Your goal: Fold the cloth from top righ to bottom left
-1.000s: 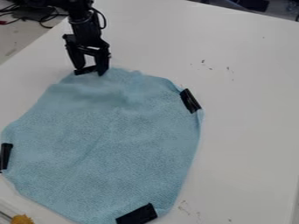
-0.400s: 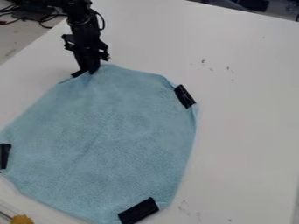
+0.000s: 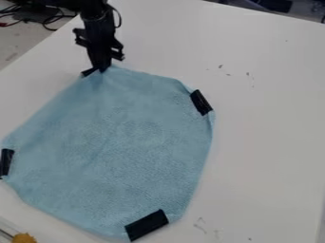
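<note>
My gripper (image 3: 103, 69) hangs at the upper left of the view, shut on the top corner of the cloth. The light blue cloth (image 3: 120, 147) lies spread over the left and middle of the table, pulled to a peak where the fingers pinch it. Black pieces mark its other corners: one at the right (image 3: 201, 102), one at the bottom (image 3: 147, 225) and one at the left edge of the view (image 3: 6, 162). A bit of black shows beside the fingertips at the pinched corner.
The white table (image 3: 266, 123) extends to the right of the cloth and behind it. An orange-yellow object (image 3: 24, 238) sits by a clear edge at the bottom left. Dark cables (image 3: 45, 20) lie beyond the table at the upper left.
The gripper has shut on the cloth's top corner, then risen slightly and moved a little right. The cloth has been drawn up with it, its bottom and left black pieces shifting upward.
</note>
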Motion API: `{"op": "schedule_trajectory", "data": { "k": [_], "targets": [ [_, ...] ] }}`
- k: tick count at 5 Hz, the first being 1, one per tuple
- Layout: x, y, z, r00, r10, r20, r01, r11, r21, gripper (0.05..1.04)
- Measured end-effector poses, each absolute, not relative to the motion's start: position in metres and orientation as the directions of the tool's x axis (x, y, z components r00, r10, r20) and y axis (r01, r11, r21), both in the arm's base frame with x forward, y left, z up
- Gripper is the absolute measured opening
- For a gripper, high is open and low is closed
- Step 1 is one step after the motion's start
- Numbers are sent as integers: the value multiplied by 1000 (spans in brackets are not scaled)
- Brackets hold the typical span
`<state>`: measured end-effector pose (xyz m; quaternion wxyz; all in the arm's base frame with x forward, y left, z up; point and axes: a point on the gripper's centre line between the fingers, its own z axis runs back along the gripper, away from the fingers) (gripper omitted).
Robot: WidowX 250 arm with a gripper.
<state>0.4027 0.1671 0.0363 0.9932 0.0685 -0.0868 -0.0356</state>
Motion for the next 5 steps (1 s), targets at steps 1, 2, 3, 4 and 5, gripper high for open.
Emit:
{"op": "schedule_trajectory", "data": {
  "k": [1,2,3,4,5],
  "targets": [
    [388,139,66,974,-111,196,65,972,227,69],
    [362,116,73,969,-135,207,77,961,265,69],
    [336,86,76,964,-156,215,91,954,286,69],
    [310,59,72,964,-157,215,98,960,261,68],
    [293,34,69,958,-164,234,107,965,241,68]
  ]
}}
